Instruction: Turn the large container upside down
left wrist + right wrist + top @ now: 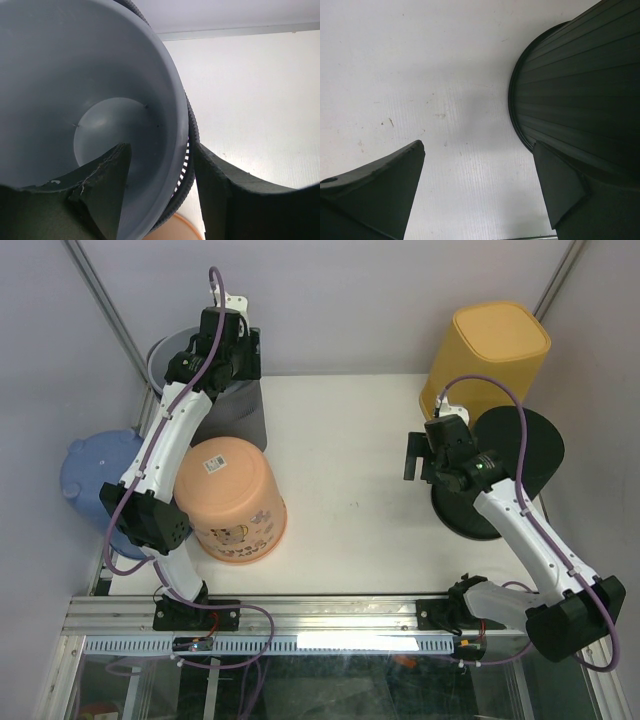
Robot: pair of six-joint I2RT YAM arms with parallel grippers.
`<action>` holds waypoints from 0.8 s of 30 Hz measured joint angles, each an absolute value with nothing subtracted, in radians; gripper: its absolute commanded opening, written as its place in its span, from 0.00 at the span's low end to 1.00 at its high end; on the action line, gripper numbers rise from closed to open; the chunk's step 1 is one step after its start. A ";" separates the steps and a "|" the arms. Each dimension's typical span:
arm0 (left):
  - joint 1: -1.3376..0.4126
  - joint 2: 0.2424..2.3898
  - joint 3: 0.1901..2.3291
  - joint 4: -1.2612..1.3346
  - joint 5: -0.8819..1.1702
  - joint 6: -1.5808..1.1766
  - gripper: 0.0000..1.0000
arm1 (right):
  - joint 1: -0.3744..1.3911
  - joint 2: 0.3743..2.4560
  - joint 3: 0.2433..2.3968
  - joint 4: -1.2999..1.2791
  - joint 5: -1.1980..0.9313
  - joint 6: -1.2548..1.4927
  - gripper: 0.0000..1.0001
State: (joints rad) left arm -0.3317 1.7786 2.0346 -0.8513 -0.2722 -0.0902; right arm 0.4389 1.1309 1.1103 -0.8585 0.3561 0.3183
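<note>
A large grey container [240, 412] stands upright at the back left of the table, its mouth facing up. My left gripper [232, 348] is at its rim. In the left wrist view the gripper [162, 146] straddles the container's wall [100, 75], one finger inside and one outside against the ribbed black rim [191, 135]. The jaws stand apart, with a gap showing on the inside. My right gripper [425, 462] is open and empty, well above the table [445, 75], just left of a black container [580, 90].
A peach bucket [232, 498] sits upside down at the front left, close to the left arm. The black container [520, 455] stands upside down at the right. A yellow bin [490, 350] stands at the back right. A blue item [95, 475] stands at the table's left edge.
</note>
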 measured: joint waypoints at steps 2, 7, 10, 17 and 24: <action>-0.332 1.778 2.035 -0.851 -0.272 -0.090 0.54 | 0.439 1.127 1.110 -0.859 0.354 0.320 0.93; -0.329 1.778 2.034 -0.850 -0.272 -0.090 0.50 | 0.439 1.122 1.110 -0.859 0.353 0.323 0.93; -0.319 1.778 2.029 -0.846 -0.271 -0.090 0.49 | 0.439 1.122 1.110 -0.859 0.352 0.323 0.93; -0.299 1.773 1.993 -0.826 -0.247 -0.089 0.48 | 0.439 1.122 1.108 -0.859 0.350 0.324 0.93; -0.294 1.772 1.977 -0.801 -0.204 -0.089 0.20 | 0.439 1.119 1.105 -0.859 0.343 0.327 0.93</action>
State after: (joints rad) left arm -0.2939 1.7721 1.9774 -0.8009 -0.2035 -0.0887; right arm 0.4389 1.1194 1.1046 -0.8589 0.3431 0.3275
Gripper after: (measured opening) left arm 0.332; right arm 0.935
